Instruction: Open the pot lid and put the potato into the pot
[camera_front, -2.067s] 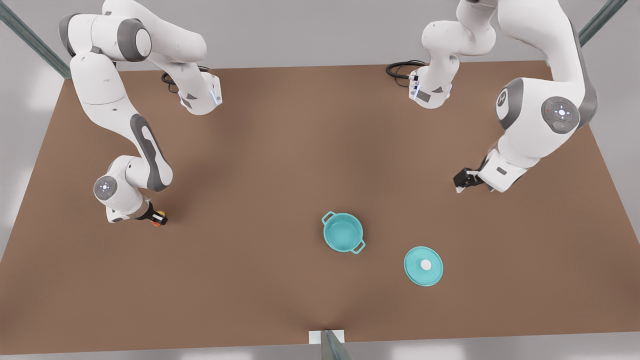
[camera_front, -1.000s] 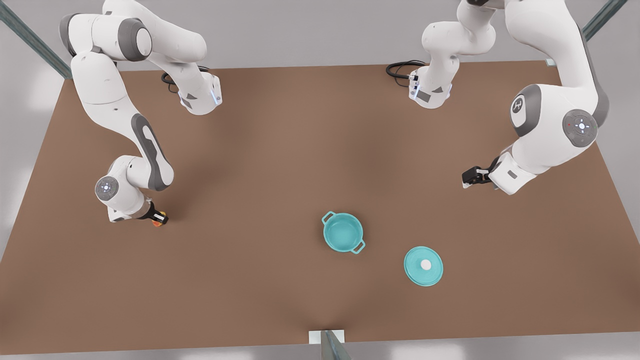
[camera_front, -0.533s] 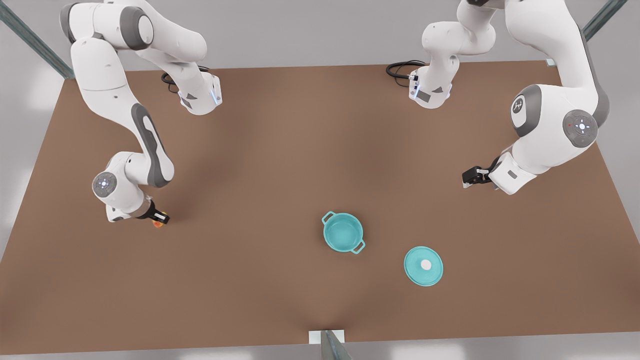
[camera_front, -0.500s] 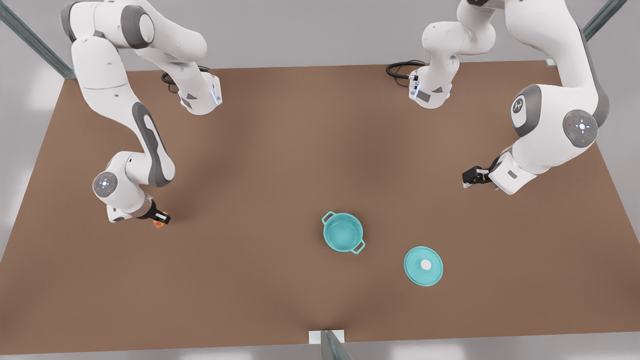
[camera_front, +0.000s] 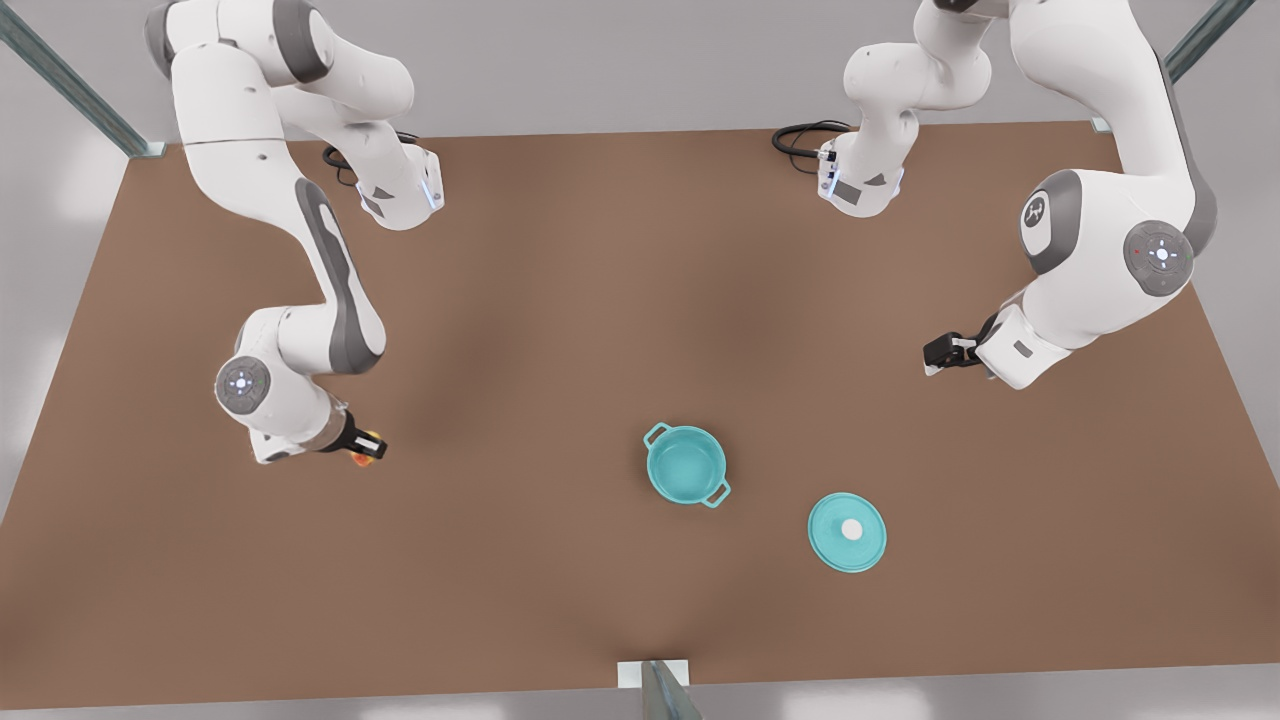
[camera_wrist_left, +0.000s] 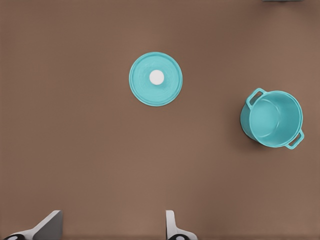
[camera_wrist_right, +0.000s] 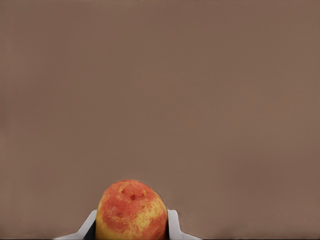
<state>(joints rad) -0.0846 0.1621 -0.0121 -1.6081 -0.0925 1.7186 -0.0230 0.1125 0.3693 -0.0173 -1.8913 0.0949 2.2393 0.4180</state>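
The teal pot (camera_front: 686, 464) stands uncovered on the brown table (camera_front: 560, 300), its two loop handles showing; it appears again as the pot (camera_wrist_left: 272, 118). The pot lid (camera_front: 847, 532), a flat teal disc with a white knob, lies on the table to the pot's right in the front view, apart from it, also the lid (camera_wrist_left: 155, 79). My right gripper (camera_front: 368, 447), at the front view's left, is shut on the yellow and orange-red potato (camera_wrist_right: 131, 210), far from the pot. My left gripper (camera_front: 935, 355) hangs open at the front view's right, its fingers (camera_wrist_left: 50, 224) spread wide.
Both arm bases (camera_front: 400, 195) (camera_front: 860, 185) stand at the table's far edge with black cables (camera_front: 800, 135) beside them. A small white bracket (camera_front: 652, 672) sits at the near edge. Bare brown tabletop lies between the potato and the pot.
My right gripper has carried the potato toward the front view's right, closer to the pot. The left arm drew back slightly two seconds ago and has held still since.
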